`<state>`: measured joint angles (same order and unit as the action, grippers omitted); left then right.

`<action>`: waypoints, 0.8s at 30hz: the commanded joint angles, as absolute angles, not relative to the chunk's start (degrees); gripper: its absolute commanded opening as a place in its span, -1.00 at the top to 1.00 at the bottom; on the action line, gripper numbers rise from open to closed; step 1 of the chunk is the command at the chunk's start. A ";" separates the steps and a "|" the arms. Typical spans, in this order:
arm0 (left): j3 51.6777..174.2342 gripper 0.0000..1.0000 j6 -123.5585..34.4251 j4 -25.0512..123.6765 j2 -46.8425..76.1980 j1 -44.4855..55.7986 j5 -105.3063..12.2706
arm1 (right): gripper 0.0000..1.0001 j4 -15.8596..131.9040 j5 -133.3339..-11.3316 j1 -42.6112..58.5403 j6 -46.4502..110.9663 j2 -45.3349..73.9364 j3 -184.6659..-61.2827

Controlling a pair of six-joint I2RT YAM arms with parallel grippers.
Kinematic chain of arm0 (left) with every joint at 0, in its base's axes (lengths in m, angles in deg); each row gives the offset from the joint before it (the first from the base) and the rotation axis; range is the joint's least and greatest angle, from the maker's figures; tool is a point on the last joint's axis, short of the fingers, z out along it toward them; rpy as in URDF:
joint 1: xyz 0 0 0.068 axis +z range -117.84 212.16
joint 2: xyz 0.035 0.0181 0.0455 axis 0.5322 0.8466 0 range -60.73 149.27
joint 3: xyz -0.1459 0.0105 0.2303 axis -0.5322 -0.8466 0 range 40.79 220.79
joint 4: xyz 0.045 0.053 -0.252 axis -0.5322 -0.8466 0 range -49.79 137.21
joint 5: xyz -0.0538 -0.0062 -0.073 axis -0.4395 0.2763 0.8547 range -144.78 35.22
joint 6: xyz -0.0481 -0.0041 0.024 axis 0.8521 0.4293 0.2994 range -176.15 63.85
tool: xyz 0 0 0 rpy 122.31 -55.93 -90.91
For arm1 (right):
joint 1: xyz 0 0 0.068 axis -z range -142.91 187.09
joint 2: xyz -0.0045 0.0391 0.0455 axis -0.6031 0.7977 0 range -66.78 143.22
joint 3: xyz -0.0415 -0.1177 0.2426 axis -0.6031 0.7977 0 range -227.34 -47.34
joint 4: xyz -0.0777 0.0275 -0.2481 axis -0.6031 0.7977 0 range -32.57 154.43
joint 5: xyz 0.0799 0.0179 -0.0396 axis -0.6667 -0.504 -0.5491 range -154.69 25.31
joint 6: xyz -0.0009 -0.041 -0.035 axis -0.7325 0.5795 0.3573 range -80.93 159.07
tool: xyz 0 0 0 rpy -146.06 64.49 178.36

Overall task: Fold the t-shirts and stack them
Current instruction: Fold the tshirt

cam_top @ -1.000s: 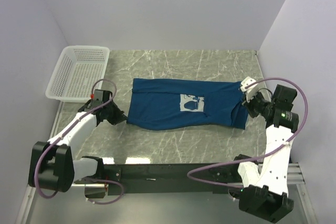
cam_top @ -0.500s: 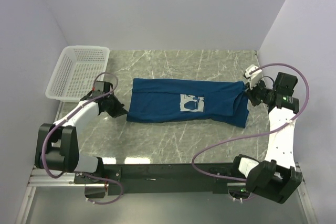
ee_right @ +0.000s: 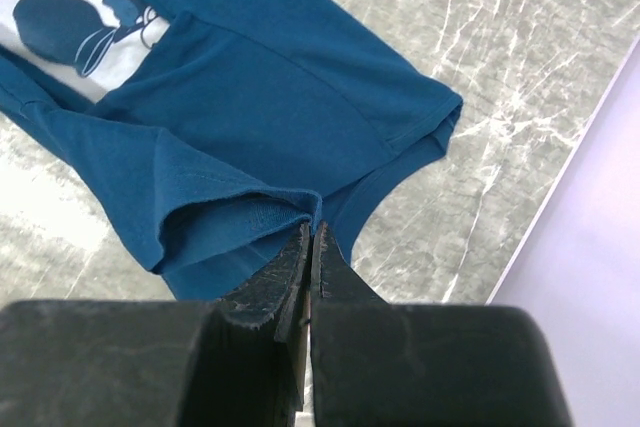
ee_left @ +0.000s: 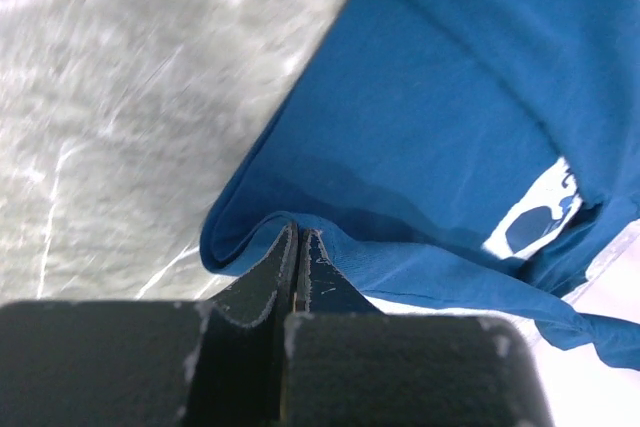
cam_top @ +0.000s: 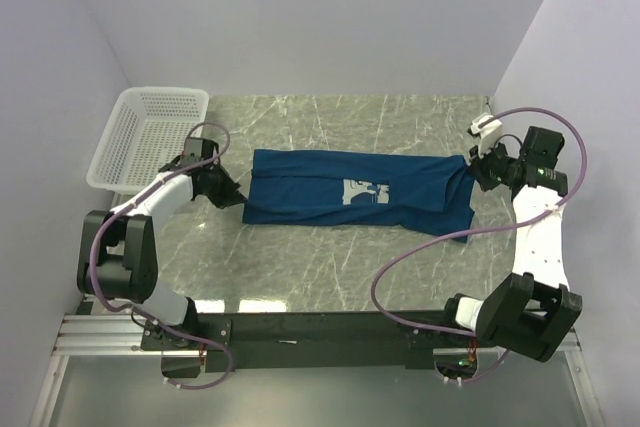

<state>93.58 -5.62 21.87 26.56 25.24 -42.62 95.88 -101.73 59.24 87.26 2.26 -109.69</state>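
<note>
I see the t-shirt (cam_top: 350, 197) stretched as a long band across the middle of the overhead frame, its pale print (cam_top: 364, 192) near centre, on the marbled surface (cam_top: 320, 267). My left pincer (cam_top: 240, 201) is clamped tight on the left-hand fold. My right pincer (cam_top: 470, 169) is pinched closed on the right-hand edge. A white basket (cam_top: 150, 137) sits upper left.

White left arm (cam_top: 150, 205) and right arm (cam_top: 540, 242), black-jointed, trail looping mauve cables (cam_top: 545, 112) — the right gripper (ee_right: 308, 229)'s black fingers (ee_right: 268, 287) look scuffed.
</note>
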 commanded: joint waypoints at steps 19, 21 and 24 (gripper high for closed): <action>105.47 0.99 -9.12 19.61 35.86 25.56 -43.35 | 1.00 88.80 -97.91 57.39 83.19 8.19 -113.52; 106.09 0.99 -9.39 19.35 36.65 25.56 -43.44 | 1.00 88.63 -97.83 57.31 83.11 8.71 -113.52; 107.23 0.99 -9.74 18.91 37.79 25.56 -43.62 | 1.00 88.28 -97.65 57.22 83.02 9.24 -113.70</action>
